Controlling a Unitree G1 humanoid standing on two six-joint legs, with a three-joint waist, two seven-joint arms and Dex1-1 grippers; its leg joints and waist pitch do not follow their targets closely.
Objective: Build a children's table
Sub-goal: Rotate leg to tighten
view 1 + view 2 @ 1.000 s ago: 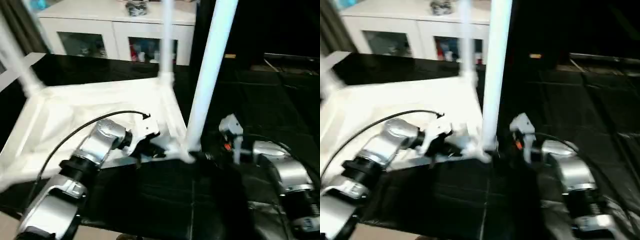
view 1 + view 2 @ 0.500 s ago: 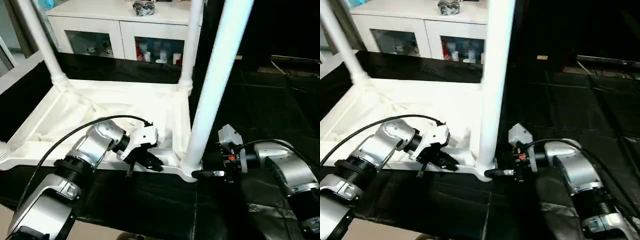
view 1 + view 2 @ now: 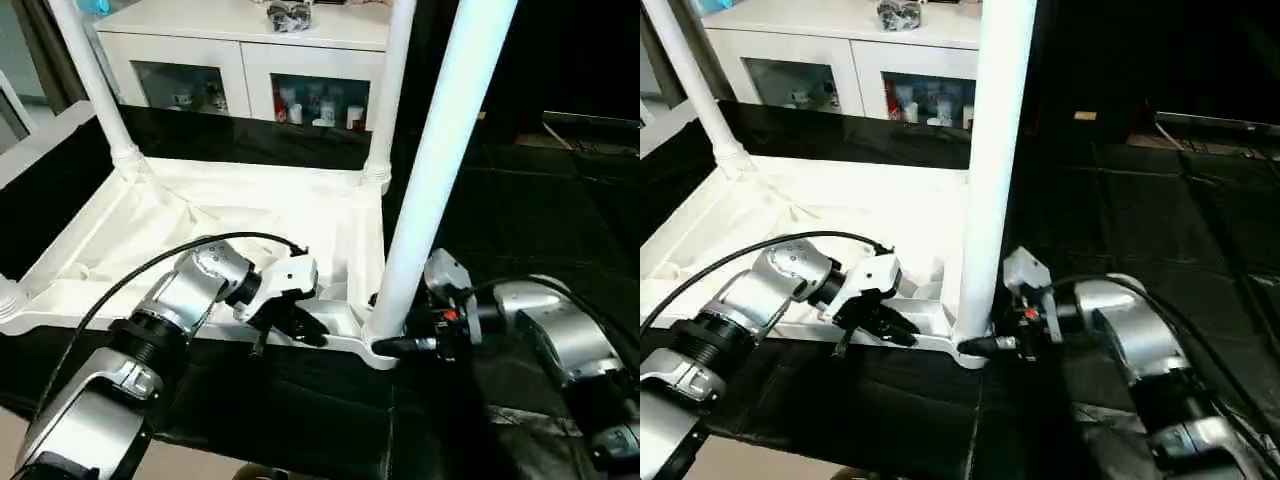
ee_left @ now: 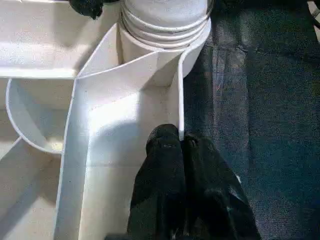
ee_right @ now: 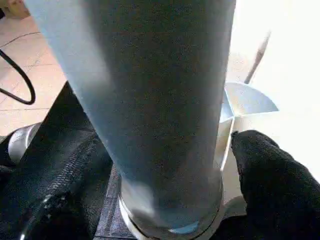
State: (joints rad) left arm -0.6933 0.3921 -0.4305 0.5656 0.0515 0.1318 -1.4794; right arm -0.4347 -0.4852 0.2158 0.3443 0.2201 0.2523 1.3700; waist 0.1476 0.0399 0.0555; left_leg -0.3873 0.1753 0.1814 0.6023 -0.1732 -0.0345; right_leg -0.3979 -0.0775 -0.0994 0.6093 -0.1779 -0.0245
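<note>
Left gripper [image 4: 181,145], fingers pressed together on the thin rim wall of the upturned table top [image 3: 140,235], just short of the corner socket. Right gripper [image 5: 165,200], fingers spread either side of the near leg [image 3: 440,150] at its base. Black cloth [image 3: 540,210] lies open beyond. Two more white legs stand upright. No legible writing.

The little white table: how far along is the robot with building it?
Done: the table top lies upside down, with the far-left leg and far-right leg upright in their sockets. In hand: the left gripper pinches the top's near rim, and the right gripper straddles the base of the near leg, which stands in its socket. Left: the fourth corner is cut off, so unclear; then probably flipping it.
</note>
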